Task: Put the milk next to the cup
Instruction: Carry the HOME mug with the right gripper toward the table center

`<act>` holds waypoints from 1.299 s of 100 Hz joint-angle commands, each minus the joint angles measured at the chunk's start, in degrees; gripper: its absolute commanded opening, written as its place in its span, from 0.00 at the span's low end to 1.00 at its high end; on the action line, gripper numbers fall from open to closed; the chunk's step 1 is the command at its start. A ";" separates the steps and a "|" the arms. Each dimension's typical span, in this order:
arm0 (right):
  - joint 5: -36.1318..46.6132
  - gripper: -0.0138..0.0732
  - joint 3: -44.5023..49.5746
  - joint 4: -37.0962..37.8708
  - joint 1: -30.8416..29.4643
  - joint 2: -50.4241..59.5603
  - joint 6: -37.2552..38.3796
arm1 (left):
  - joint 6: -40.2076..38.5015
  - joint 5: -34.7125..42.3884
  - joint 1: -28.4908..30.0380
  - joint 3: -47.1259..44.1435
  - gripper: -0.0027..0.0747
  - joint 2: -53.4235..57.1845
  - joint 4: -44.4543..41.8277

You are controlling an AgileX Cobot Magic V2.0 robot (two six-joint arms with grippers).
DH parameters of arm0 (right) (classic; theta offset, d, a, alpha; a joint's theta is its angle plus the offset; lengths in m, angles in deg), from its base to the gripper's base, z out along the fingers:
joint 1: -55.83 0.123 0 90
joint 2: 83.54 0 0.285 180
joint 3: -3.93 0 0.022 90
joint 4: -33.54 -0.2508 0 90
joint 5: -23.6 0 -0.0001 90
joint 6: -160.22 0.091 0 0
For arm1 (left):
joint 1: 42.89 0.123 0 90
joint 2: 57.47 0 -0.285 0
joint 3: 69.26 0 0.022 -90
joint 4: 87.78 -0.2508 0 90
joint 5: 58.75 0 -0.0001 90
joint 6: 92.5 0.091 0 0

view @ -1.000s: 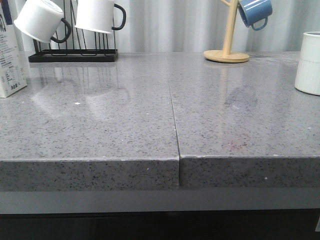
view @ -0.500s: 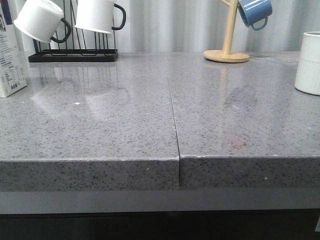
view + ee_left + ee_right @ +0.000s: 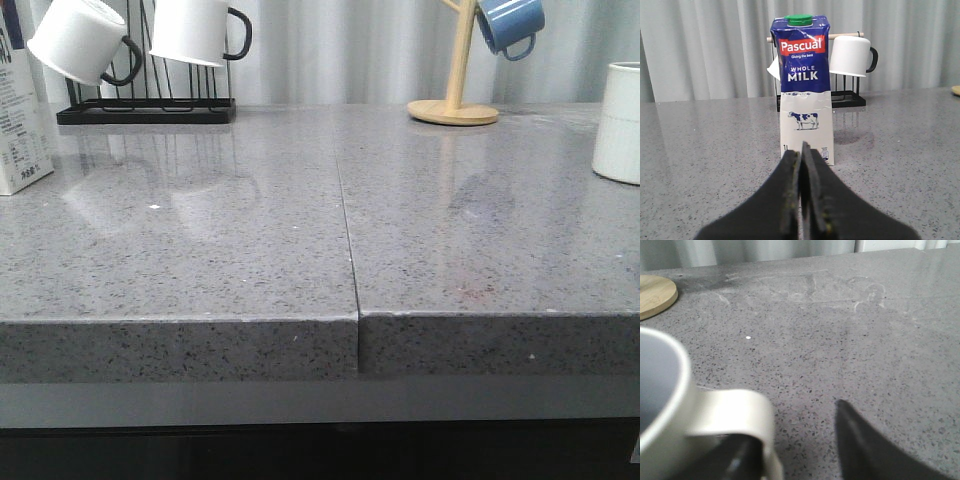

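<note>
The milk [image 3: 805, 90] is a tall carton with a blue top and a cow picture. It stands upright at the far left of the counter, partly cut off in the front view [image 3: 20, 120]. My left gripper [image 3: 802, 152] is shut and empty, just short of the carton's base. The cup [image 3: 618, 125] is a white ribbed mug at the counter's right edge. In the right wrist view its rim and handle [image 3: 735, 410] are close up. My right gripper [image 3: 800, 432] is open, with one finger under the handle loop and the other finger [image 3: 865, 445] well clear of it.
A black rack [image 3: 145, 110] with two white black-handled mugs [image 3: 200, 30] stands at the back left, behind the milk. A wooden mug tree [image 3: 455, 105] holding a blue mug [image 3: 510, 22] stands at the back right. A seam [image 3: 348, 230] runs down the grey counter's middle.
In the front view the cup has shifted slightly to the right and up. The milk has not moved.
</note>
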 commanded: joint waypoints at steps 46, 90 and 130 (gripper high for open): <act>-0.81 0.10 -1.65 -2.72 7.22 10.43 -1.42 | -0.55 4.38 0.14 -3.00 0.01 1.87 0.40; -0.03 0.10 -4.76 -32.69 32.26 10.80 -23.95 | -0.55 4.38 0.14 -3.00 0.01 1.87 0.40; 3.21 0.10 -12.95 -45.60 44.17 0.17 -32.63 | -0.55 4.38 0.14 -3.00 0.01 1.87 0.40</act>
